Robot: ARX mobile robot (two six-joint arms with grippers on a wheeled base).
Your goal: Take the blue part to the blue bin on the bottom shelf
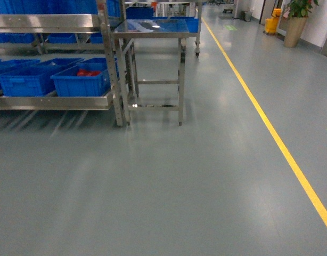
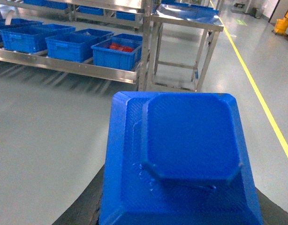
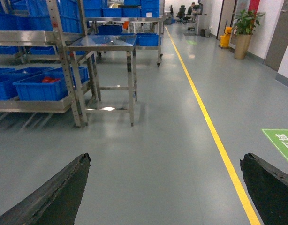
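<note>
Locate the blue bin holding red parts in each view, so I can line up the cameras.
Head: blue bin with red parts, left of middle, at the right end of the bottom shelf, beside the rack's upright.
Left wrist: same bin, upper middle, rightmost in the row of bins.
Right wrist: same bin, left edge, mid-height.
Shared landmark: the small steel table standing just right of the bin in all three views.
</note>
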